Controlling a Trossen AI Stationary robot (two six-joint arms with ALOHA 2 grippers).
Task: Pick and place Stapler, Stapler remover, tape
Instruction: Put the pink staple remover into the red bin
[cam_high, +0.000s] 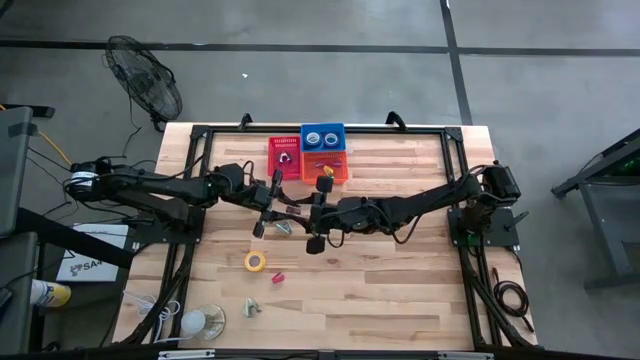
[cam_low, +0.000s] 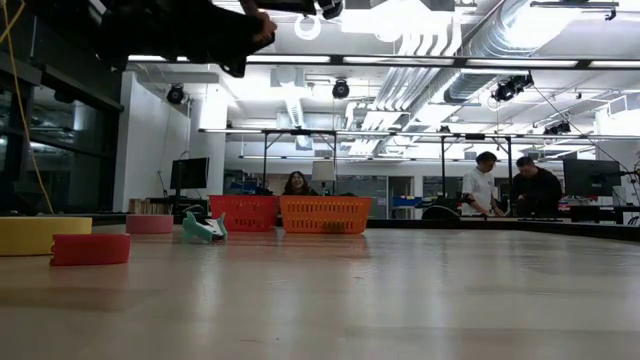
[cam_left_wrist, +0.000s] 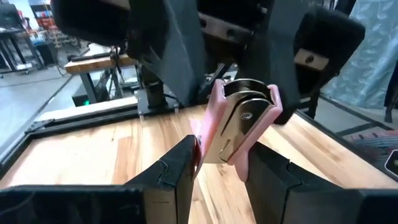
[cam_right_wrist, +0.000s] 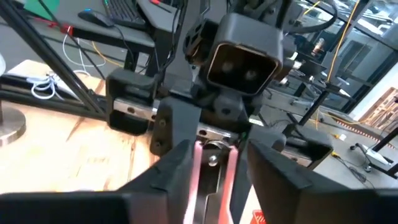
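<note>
**Pink staple remover between both sets of jaws**

From above, you see both arms meet mid-surface (cam_high: 400, 300). In your left wrist view, the left gripper (cam_left_wrist: 214, 168) jaws clench the pink staple remover. In your right wrist view, the right gripper (cam_right_wrist: 214, 168) jaws flank it; grip unclear.

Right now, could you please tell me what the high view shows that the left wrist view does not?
Only the high view shows the yellow tape roll, the blue basket and both arms meeting mid-table. Only the left wrist view shows the left end effector pinching a pink staple remover, the right end effector around its far end. Both show the wooden table.
</note>
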